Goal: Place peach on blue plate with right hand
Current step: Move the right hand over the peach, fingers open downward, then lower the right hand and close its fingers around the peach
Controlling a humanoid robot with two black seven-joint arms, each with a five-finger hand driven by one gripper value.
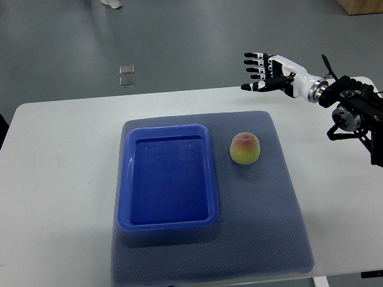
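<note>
Round yellow-pink peach sits on grey textured mat, just right of rectangular blue plastic plate. Right hand hovers above desk's far edge, fingers spread wide, empty.

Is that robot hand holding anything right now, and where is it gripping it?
Nothing is held. The right hand hangs open above the table's far edge, apart from the peach, which lies on the mat beside the blue plate.
</note>
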